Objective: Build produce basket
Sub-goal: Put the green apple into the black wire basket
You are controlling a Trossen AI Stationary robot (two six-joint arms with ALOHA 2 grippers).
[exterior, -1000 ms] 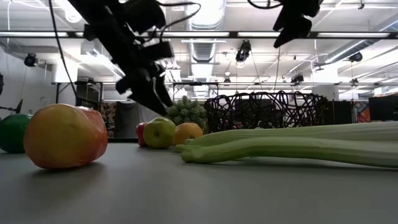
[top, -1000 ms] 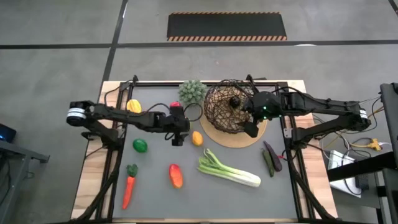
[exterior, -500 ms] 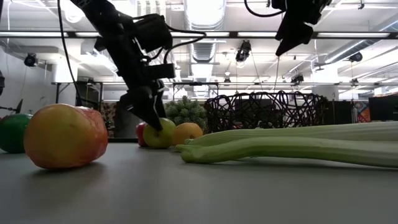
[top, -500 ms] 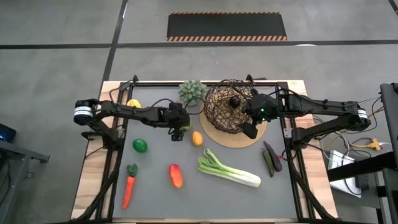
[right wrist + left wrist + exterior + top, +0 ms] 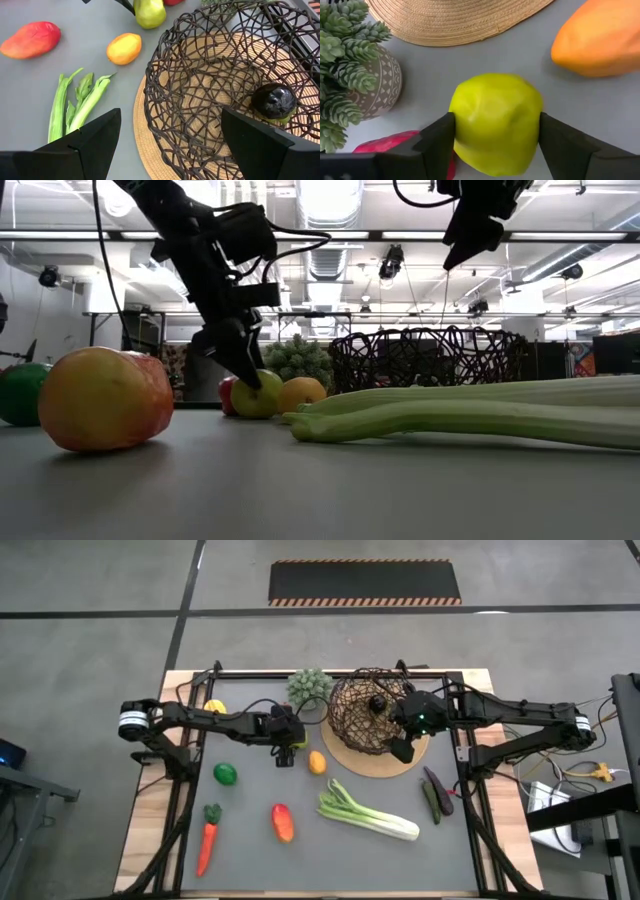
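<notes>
The left gripper [image 5: 495, 135] closes its two fingers around a yellow-green pear [image 5: 495, 122] resting on the grey table [image 5: 250, 840], beside an orange fruit [image 5: 600, 40] and a potted succulent [image 5: 355, 75]. The left arm reaches low across the table. The right gripper [image 5: 170, 135] hovers wide open over the wire basket [image 5: 220, 85].

The basket [image 5: 366, 713] sits on a round mat [image 5: 412, 758] at far centre-right, one piece [image 5: 273, 102] inside. A potted plant [image 5: 309, 687] stands left of it. Nearer lie the stalk [image 5: 366, 813], the carrot [image 5: 207, 843] (far left) and loose produce between.
</notes>
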